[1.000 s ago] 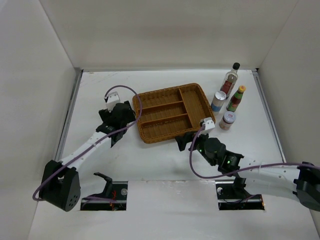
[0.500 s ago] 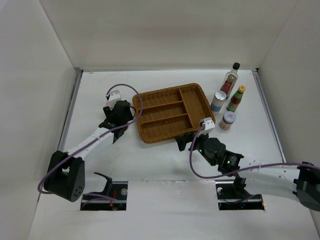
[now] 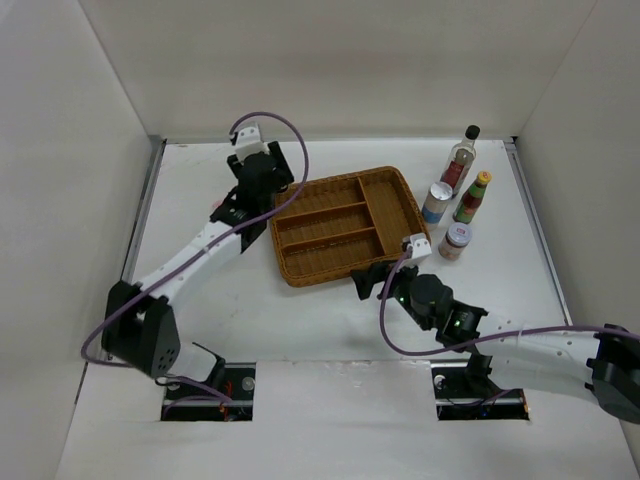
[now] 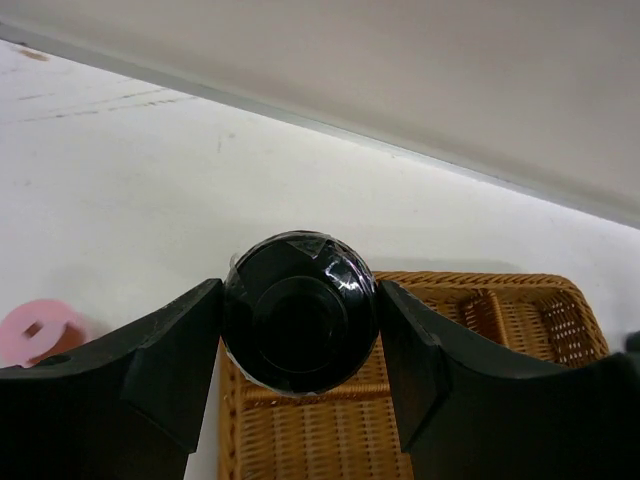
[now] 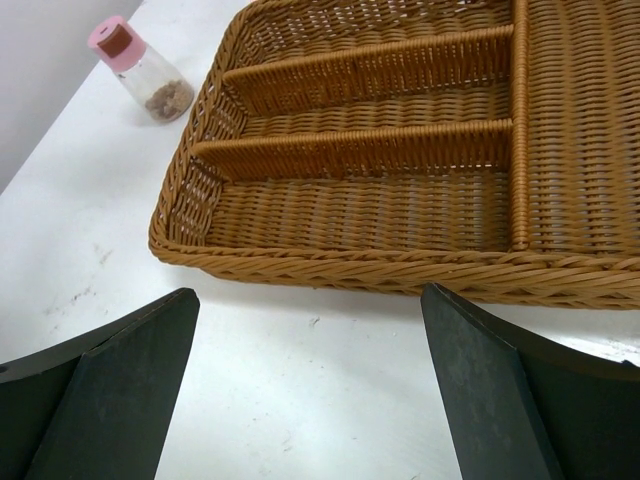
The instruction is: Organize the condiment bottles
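While the left end effector (image 4: pixel 300 305) is clamped on the squat black-capped bottle (image 4: pixel 300 330), that bottle hangs toward the far left of the worktop (image 3: pixel 190 290), about over the left rim of the wicker divided tray (image 3: pixel 277 240). The step in hand looks like carrying it into a compartment. To do it well, keep the bottle upright, centre it between two dividers rather than over one, lower until its base seats, and only then let go. A pink-lidded jar (image 5: pixel 140 70) waits just beside that rim, so the descent should stay clear of it. The right end effector (image 5: pixel 308 330) sits with fingers spread at the tray's near edge. Four more bottles (image 3: pixel 455 200) stand grouped near the right edge.
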`<move>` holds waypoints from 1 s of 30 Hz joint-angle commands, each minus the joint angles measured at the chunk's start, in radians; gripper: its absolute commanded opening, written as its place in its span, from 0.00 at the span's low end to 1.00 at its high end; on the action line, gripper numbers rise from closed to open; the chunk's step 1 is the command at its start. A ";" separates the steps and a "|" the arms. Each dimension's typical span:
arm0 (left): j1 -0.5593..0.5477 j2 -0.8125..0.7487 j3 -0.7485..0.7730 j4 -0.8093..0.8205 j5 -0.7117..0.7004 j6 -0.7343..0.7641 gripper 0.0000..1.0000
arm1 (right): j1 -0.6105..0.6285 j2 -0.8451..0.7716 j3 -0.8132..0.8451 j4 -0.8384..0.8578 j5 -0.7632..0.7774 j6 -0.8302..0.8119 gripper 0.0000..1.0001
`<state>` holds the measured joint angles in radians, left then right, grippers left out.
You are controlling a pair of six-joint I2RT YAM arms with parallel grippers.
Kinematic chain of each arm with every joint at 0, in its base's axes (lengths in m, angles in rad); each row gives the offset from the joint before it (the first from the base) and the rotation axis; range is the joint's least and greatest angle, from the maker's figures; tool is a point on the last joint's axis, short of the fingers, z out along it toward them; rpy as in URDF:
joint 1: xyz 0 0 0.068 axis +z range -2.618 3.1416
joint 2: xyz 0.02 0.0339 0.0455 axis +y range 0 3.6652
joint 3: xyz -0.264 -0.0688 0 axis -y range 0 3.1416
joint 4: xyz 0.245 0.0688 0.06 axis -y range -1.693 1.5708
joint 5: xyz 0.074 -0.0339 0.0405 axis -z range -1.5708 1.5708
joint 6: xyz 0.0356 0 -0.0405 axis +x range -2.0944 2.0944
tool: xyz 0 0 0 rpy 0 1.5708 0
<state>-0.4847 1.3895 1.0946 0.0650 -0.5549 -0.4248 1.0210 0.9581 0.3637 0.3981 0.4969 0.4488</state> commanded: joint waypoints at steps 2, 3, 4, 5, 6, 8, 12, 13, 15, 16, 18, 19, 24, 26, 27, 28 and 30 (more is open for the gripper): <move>-0.001 0.135 0.103 0.070 0.065 0.015 0.40 | -0.009 0.002 0.000 0.064 -0.004 0.007 1.00; -0.002 0.158 0.114 0.070 0.064 0.017 0.40 | -0.014 0.005 0.000 0.064 -0.006 0.007 1.00; -0.002 0.175 0.122 0.071 0.064 0.017 0.40 | -0.016 0.007 0.000 0.064 -0.008 0.007 1.00; -0.004 0.193 0.126 0.076 0.067 0.018 0.40 | -0.016 0.007 0.000 0.064 -0.008 0.007 1.00; -0.004 0.207 0.126 0.082 0.066 0.020 0.40 | -0.016 0.008 0.000 0.064 -0.008 0.007 1.00; -0.001 0.235 0.122 0.096 0.069 0.020 0.40 | -0.017 0.013 0.000 0.064 -0.008 0.007 1.00; 0.001 0.282 0.111 0.098 0.078 0.020 0.39 | -0.017 0.022 0.003 0.064 -0.006 0.008 1.00; 0.002 0.298 0.107 0.102 0.078 0.020 0.40 | -0.017 0.024 0.003 0.064 -0.006 0.008 1.00; 0.005 0.338 0.106 0.101 0.078 0.020 0.43 | -0.017 0.030 0.004 0.064 -0.004 0.008 1.00; 0.007 0.357 0.110 0.098 0.079 0.018 0.45 | -0.020 0.031 0.004 0.064 -0.001 0.008 1.00; 0.007 0.393 0.111 0.099 0.079 0.017 0.53 | -0.022 0.028 0.006 0.061 0.000 0.008 1.00; 0.007 0.405 0.113 0.099 0.079 0.017 0.56 | -0.022 0.024 0.004 0.061 0.002 0.008 1.00; -0.002 0.395 0.114 0.091 0.072 0.015 0.73 | -0.025 0.016 0.000 0.061 0.005 0.008 1.00; -0.010 0.347 0.103 0.091 0.063 0.021 0.88 | -0.025 0.016 0.000 0.059 0.003 0.008 1.00; -0.013 0.315 0.094 0.091 0.055 0.026 0.91 | -0.025 0.016 0.000 0.059 0.002 0.008 1.00; -0.018 0.283 0.082 0.091 0.047 0.030 0.93 | -0.025 0.016 0.000 0.059 0.002 0.008 1.00; -0.019 0.206 0.048 0.091 0.023 0.040 0.95 | -0.025 0.016 0.000 0.061 0.002 0.008 1.00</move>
<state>-0.4946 1.7550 1.1625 0.1188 -0.4915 -0.4023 1.0019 0.9882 0.3634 0.4061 0.4969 0.4488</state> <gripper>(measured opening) 0.944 0.998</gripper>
